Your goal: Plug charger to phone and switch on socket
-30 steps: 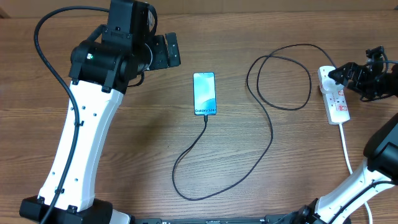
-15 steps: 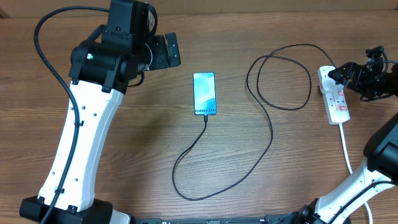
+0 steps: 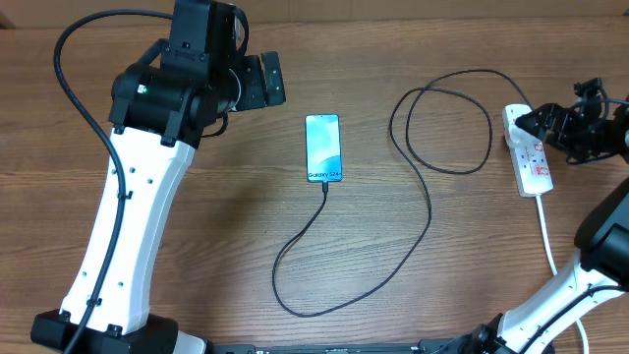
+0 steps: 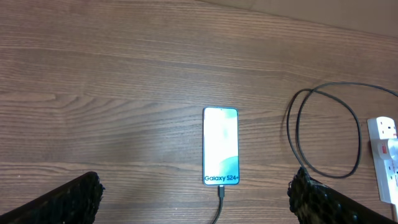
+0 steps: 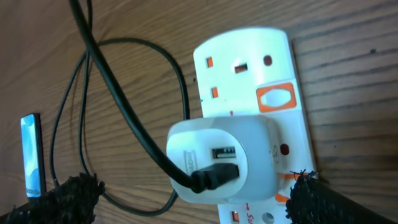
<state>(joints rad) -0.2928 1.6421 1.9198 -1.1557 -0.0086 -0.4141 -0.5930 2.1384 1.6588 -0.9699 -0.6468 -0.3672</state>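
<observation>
Over on the left, the left pincer (image 3: 263,81) hangs above the wooden table (image 3: 226,256). Its two fingers are spread wide and it holds nothing. It points toward the phone, and I think it waits there so its camera can watch the phone.

Next comes the phone (image 3: 323,147), lying flat in the middle of the table with its blue screen lit up and small dark words at the near end. The black cable (image 3: 429,211) goes into that near end, so the phone part of the job looks done to me.

From the phone the cable runs toward the near edge, bends round, and climbs to the right. There it makes a big loose loop and ends at a white plug block (image 5: 217,155). The cable lies slack, so nothing is tugging on the phone.

The plug block sits pushed into the white power strip (image 3: 536,162), far on the right. There is an orange switch (image 5: 275,98) beside the empty holes next to it. The switch for the plug block is mostly hidden, so I cannot tell if it is on.

The right pincer (image 3: 550,123) hovers just over that end of the strip. Its fingers are spread wide too, and it grips nothing. I guess it is there because the switch needs a push.
</observation>
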